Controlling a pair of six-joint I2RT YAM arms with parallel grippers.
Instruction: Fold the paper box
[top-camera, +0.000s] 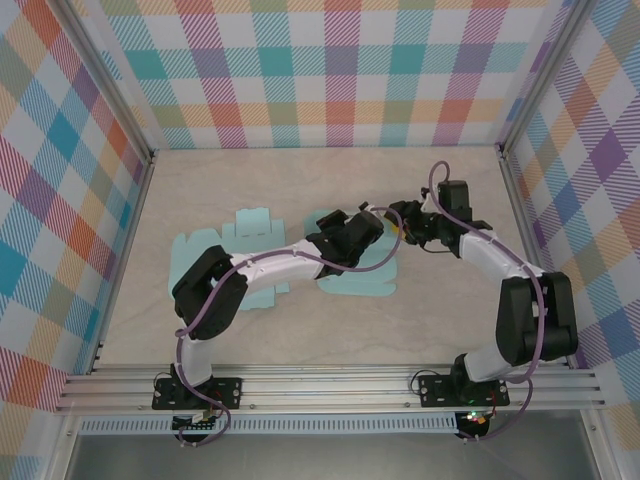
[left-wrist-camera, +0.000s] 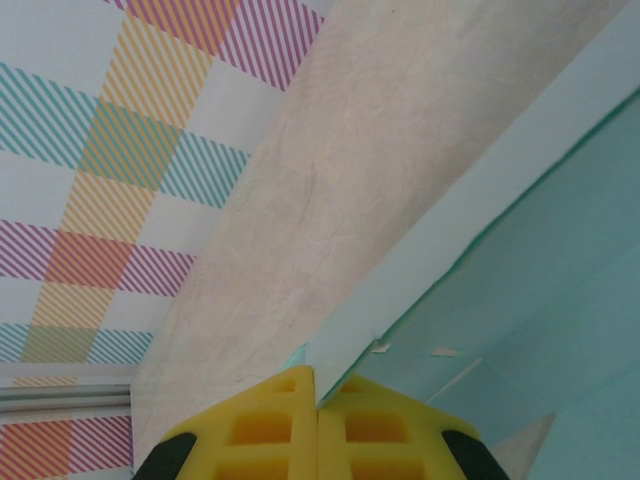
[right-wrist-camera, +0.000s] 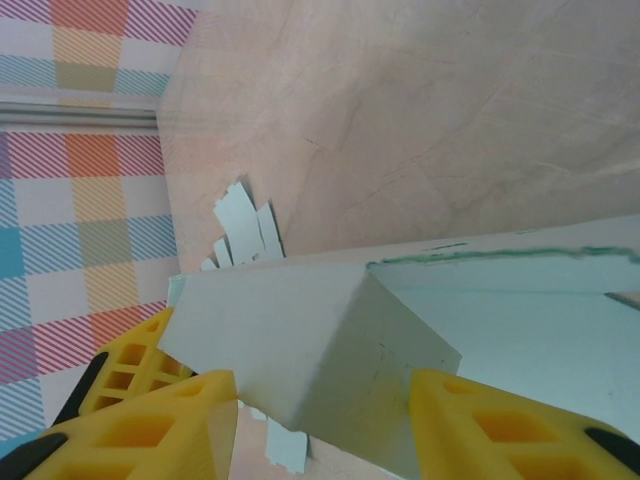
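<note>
The paper box (top-camera: 362, 276) is a light teal sheet, partly folded, held up above mid-table. My left gripper (top-camera: 362, 232) reaches over its far edge. In the left wrist view the left gripper (left-wrist-camera: 318, 385) has its yellow pads pressed together, pinching the thin edge of a raised flap of the paper box (left-wrist-camera: 520, 260). My right gripper (top-camera: 405, 226) comes in from the right. In the right wrist view the right gripper (right-wrist-camera: 320, 400) straddles a folded-up corner of the paper box (right-wrist-camera: 300, 340). One of its pads (right-wrist-camera: 150, 420) rests against the left face and the other against the right face.
More flat teal cut-outs (top-camera: 250, 230) lie on the beige table (top-camera: 300, 330) to the left of the box; their tabs (right-wrist-camera: 245, 225) show beyond the held corner. Checked walls (top-camera: 340, 70) close in the back and both sides. A metal rail (top-camera: 330, 385) runs along the near edge.
</note>
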